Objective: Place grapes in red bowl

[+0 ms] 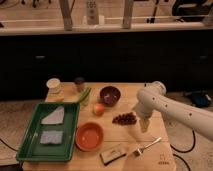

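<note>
The grapes (pixel 124 118), a small dark reddish-brown bunch, lie on the wooden table (pixel 165 150) right of centre. The red bowl (pixel 90 136) sits to their lower left, next to the green tray, with a plain bare inside. My white arm comes in from the right. My gripper (pixel 144 125) hangs just right of the grapes, a little above the table, pointing down.
A green tray (pixel 30 150) holds two sponges at the left. A dark purple bowl (pixel 110 94), an orange-peach fruit (pixel 99 108), a green vegetable (pixel 84 96), a white cup (pixel 53 85) and a small dark jar (pixel 79 83) stand behind. A wrapped bar (pixel 113 153) and fork (pixel 147 146) lie in front.
</note>
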